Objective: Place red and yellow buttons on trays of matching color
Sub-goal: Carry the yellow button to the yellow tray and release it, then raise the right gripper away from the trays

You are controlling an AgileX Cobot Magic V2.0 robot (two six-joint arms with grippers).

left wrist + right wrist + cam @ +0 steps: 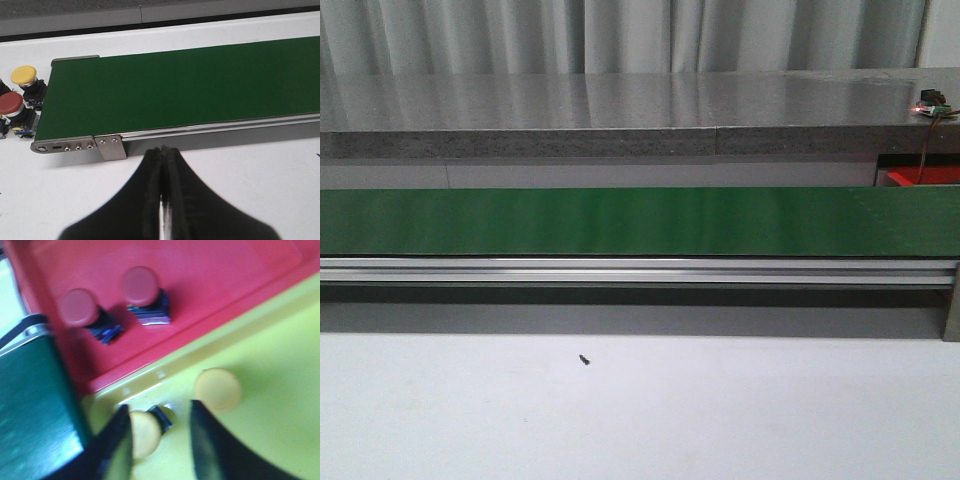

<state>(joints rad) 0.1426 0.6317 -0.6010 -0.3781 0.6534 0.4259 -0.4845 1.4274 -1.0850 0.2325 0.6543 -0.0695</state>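
Green, matte conveyor belt (640,220) spanning the full width of the front view, carried on a brushed aluminium rail (630,270); white table (640,420) below, with a small dark speck (584,359) near centre. Speckled grey stone-like counter (620,115) across the upper part, pleated curtain (620,35) behind. No legible writing or brand marks in any view.

Left wrist view: left gripper (163,150) black, fingers pressed together, holding nothing. At left edge, beside the belt end, one yellow-capped button (24,75) and one red-capped button (11,103), domed caps on black bodies, resting on the table.

Right wrist view (blurred): glossy red tray (200,285) in upper frame with two red buttons (78,306) (140,285). Yellow tray (270,370) in lower right, touching the red tray, with one yellow button (218,390) lying free. Right gripper (161,437) parted, a second yellow button (145,432) between the fingers; contact not discernible.
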